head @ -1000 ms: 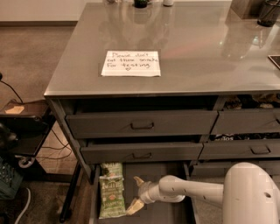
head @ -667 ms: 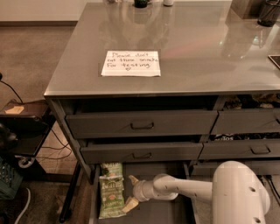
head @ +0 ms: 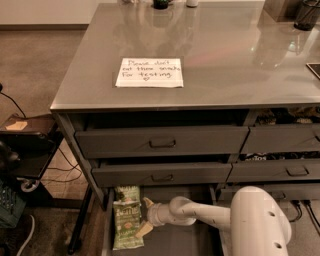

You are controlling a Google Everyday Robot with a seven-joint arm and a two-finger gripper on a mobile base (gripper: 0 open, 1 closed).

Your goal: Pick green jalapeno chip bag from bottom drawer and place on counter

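The green jalapeno chip bag (head: 125,223) lies flat at the left end of the open bottom drawer (head: 180,241), below the two upper drawers. My gripper (head: 146,216) is down inside the drawer at the end of the white arm (head: 200,214), right against the bag's right edge. Its two tan fingertips (head: 148,202) are spread apart, one above and one below, and hold nothing. The counter (head: 230,60) is the glossy grey top above, with a white handwritten note (head: 149,73) on it.
A second green bag (head: 128,192) lies just behind the first, partly under the middle drawer (head: 160,174). The top drawer (head: 162,142) is slightly open. Right-hand drawers (head: 280,170) hold snacks. A dark cup stands at the counter's back right. A black stand (head: 27,150) and cables are to the left.
My gripper has moved left along the drawer, from beside the bag to right against its right edge, fingers still spread. The bag has not moved.
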